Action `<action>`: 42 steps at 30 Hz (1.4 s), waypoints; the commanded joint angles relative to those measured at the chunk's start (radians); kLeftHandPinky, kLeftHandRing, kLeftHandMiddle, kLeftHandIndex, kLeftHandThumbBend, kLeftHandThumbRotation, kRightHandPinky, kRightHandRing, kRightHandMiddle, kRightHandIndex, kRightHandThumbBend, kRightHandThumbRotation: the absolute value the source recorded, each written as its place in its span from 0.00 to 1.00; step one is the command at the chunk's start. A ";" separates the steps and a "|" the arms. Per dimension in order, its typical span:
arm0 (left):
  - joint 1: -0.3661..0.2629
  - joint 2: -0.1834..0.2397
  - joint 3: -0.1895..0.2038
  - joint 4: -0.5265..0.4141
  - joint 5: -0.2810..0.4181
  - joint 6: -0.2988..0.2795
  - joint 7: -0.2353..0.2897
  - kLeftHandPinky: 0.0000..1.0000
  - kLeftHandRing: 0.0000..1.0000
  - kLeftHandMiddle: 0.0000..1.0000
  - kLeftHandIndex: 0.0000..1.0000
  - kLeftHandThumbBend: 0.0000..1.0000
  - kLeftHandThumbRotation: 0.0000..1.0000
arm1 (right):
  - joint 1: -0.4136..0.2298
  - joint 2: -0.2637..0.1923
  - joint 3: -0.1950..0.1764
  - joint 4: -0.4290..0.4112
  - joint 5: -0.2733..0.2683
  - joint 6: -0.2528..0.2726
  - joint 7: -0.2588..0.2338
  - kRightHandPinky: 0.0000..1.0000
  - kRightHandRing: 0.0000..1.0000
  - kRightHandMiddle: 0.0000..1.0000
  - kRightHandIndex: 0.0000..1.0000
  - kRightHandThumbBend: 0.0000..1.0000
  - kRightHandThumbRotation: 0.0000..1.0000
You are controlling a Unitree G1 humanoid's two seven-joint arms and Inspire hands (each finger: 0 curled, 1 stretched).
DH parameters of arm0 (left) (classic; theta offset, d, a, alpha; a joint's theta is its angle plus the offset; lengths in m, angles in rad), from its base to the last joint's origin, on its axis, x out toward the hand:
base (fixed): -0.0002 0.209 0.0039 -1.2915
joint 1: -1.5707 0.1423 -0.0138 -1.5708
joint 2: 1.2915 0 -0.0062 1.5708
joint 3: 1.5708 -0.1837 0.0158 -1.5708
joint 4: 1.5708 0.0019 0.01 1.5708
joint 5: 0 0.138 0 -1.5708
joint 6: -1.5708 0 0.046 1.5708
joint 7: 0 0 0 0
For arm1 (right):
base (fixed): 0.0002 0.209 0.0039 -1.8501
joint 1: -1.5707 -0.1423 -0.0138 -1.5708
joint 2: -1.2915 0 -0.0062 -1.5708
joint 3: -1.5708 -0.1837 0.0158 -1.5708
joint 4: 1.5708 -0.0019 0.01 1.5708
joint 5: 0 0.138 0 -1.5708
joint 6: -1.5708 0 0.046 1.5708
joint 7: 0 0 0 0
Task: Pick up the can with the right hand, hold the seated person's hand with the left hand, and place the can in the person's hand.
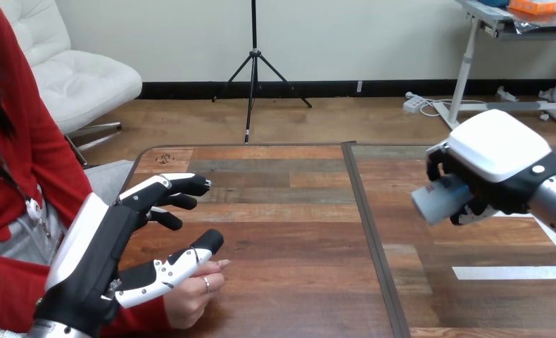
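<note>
Count from my station: one can, two robot hands, one person's hand, one table. The dark seam down the tabletop is my mark.

Right of the seam: right hand, raised off the wood, fingers curled round the can. The can sits inside the curl, with the white back shell above it. Dark fingers wrap over and under its rear half. The front half sticks out clear of them on the seam side. Long axis is near level and runs across the table. The free round end points at the seam, a shade lower in the view (the other end is buried in the palm, can't see it). The can is near the seam, not over it.

Left of the seam, well off: left hand, fingers half bent and apart, gripping nothing. Its thumb stretches out over the person's hand. That hand lies on the table beneath, fingers loosely curled, tips toward the seam. I cannot tell whether thumb and hand touch; the thumb isn't hooked round it.

Can and person's hand are well apart, with the seam between them.
</note>
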 commanded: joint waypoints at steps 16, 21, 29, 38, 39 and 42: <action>-0.057 0.020 -0.044 -0.049 -0.015 0.025 -0.016 0.57 0.68 0.74 0.72 0.59 0.37 | -0.196 -0.020 0.089 0.051 -0.109 0.010 -0.120 0.40 0.46 0.49 0.45 0.72 0.00; -0.054 0.023 -0.049 -0.059 -0.014 0.036 -0.023 0.56 0.68 0.73 0.73 0.59 0.35 | -0.213 -0.019 0.109 0.067 -0.125 0.004 -0.132 0.39 0.44 0.48 0.45 0.72 0.00; -0.049 0.044 -0.047 -0.091 0.020 0.064 -0.041 0.57 0.70 0.76 0.75 0.61 0.36 | -0.234 -0.013 0.136 0.089 -0.144 0.012 -0.143 0.38 0.43 0.48 0.44 0.73 0.00; -0.036 0.084 -0.041 -0.150 0.102 0.124 -0.068 0.62 0.76 0.81 0.79 0.66 0.44 | -0.247 -0.010 0.153 0.098 -0.146 0.016 -0.138 0.37 0.42 0.46 0.44 0.73 0.00; -0.035 0.090 -0.040 -0.159 0.114 0.131 -0.073 0.62 0.77 0.81 0.79 0.67 0.45 | -0.248 -0.010 0.155 0.096 -0.147 0.018 -0.136 0.37 0.42 0.46 0.44 0.73 0.00; -0.032 0.102 -0.039 -0.180 0.132 0.151 -0.083 0.65 0.79 0.82 0.80 0.71 0.46 | -0.250 -0.010 0.159 0.095 -0.148 0.020 -0.133 0.37 0.42 0.46 0.44 0.73 0.00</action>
